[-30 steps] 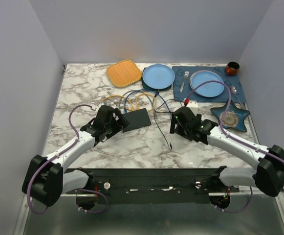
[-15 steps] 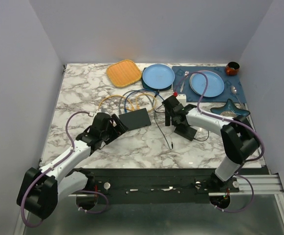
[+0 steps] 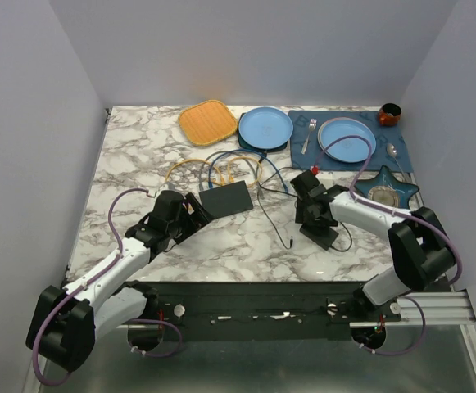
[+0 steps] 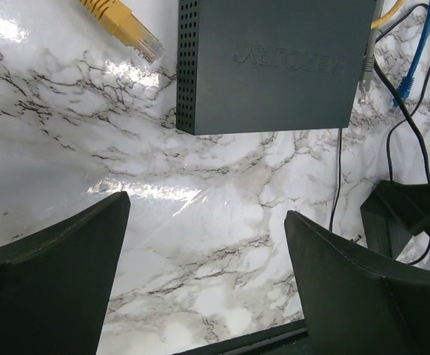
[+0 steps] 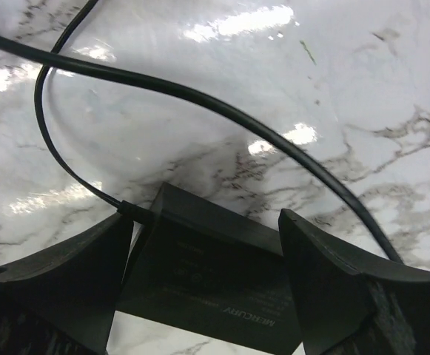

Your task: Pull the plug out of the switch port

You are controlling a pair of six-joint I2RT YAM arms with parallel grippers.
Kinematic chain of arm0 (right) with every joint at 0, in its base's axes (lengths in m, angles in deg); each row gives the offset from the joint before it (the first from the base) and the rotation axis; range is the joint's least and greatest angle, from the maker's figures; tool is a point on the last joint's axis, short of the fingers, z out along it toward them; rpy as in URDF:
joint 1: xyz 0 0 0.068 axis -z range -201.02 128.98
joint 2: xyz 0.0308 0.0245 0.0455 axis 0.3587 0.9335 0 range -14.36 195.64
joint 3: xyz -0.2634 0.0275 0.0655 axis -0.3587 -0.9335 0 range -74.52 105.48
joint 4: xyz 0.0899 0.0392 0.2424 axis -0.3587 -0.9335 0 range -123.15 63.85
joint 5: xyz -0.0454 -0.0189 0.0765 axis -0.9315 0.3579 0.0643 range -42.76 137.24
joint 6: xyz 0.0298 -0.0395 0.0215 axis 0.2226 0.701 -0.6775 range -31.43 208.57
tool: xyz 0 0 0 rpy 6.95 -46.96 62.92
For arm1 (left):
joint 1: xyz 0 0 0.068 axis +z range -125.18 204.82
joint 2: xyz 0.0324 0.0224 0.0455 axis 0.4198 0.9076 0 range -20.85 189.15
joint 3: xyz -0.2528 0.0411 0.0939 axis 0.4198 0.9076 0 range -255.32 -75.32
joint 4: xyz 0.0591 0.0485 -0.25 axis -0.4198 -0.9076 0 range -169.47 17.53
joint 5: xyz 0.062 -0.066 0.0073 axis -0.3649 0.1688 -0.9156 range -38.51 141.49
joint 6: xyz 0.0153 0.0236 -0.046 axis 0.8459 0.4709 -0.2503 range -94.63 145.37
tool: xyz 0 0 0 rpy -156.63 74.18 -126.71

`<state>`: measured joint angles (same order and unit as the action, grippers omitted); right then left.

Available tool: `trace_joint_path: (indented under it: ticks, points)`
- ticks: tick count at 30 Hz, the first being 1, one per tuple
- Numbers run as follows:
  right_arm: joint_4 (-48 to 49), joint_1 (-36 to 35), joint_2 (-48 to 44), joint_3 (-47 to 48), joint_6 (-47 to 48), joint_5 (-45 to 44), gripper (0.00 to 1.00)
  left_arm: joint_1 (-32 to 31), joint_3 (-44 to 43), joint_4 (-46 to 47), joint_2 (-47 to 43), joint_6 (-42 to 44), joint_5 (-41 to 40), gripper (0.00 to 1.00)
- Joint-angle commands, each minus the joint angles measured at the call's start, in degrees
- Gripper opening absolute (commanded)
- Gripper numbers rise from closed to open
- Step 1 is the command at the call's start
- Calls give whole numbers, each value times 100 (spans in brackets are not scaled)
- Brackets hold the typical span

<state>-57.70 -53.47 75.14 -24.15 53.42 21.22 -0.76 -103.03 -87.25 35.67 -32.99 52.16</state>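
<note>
Your left wrist camera shows the switch (image 4: pixel 274 63) just ahead of the left gripper (image 4: pixel 206 207), jaws wide apart. The right wrist camera shows the right gripper (image 5: pixel 206 218) spread astride the power brick (image 5: pixel 207 277), right of the switch.

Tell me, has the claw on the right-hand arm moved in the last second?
Yes. The right gripper has shifted away from the switch, rightward and toward the near edge of the table, ending over the power brick.
</note>
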Motion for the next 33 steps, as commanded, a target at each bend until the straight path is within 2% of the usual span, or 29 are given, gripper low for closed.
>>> trace_joint_path:
  ticks: [1, 4, 7, 10, 11, 12, 14, 15, 17, 18, 20, 21, 22, 26, 33]
  points:
    - [-474, 177, -511, -124, -220, 80, 80, 79, -200, -296, -70, 10, -162, 97]
    - [-633, 212, -933, -37, -228, -25, 80, 351, -428, -472, -44, 115, -164, 96]
    - [-791, 212, -1354, 183, -255, -18, 89, 720, -771, -674, 61, 220, -93, 96]
    - [-503, 125, -1829, 307, -107, 419, 90, 975, -1192, -771, 332, 361, -110, 96]
    - [-127, 81, -1917, 324, -71, 614, 88, 1011, -1307, -806, 439, 414, -128, 96]
    - [77, 28, -2022, 333, -35, 842, 79, 1029, -1534, -798, 562, 440, -163, 96]
    - [586, -235, -2006, 359, 61, 1414, 68, 1055, -1755, -789, 1018, 440, -172, 93]
    - [702, -332, -1945, 464, 79, 1529, 55, 1055, -1947, -754, 1194, 475, -137, 90]
    - [921, -639, -1612, 605, 123, 1679, 42, 1055, -2107, -614, 1695, 502, -75, 82]
    - [984, -736, -1489, 736, 149, 1705, 30, 1055, -2203, -552, 1844, 519, 64, 79]
    - [1141, -965, -1014, 860, 202, 1837, 17, 1055, -2300, -403, 2266, 546, 118, 72]
    - [1177, -1009, -830, 904, 211, 1872, 5, 1055, -2405, -376, 2407, 563, 109, 70]
    - [1230, -1088, -680, 948, 194, 1968, 1, 1055, -2467, -341, 2678, 616, 100, 68]
    - [1729, -1123, 153, 913, 79, 2329, 1, 1038, -2731, -279, 3269, 730, 101, 60]
    - [2021, -1176, 981, 1141, 35, 2742, 1, 932, -3275, -367, 3902, 774, -541, 60]
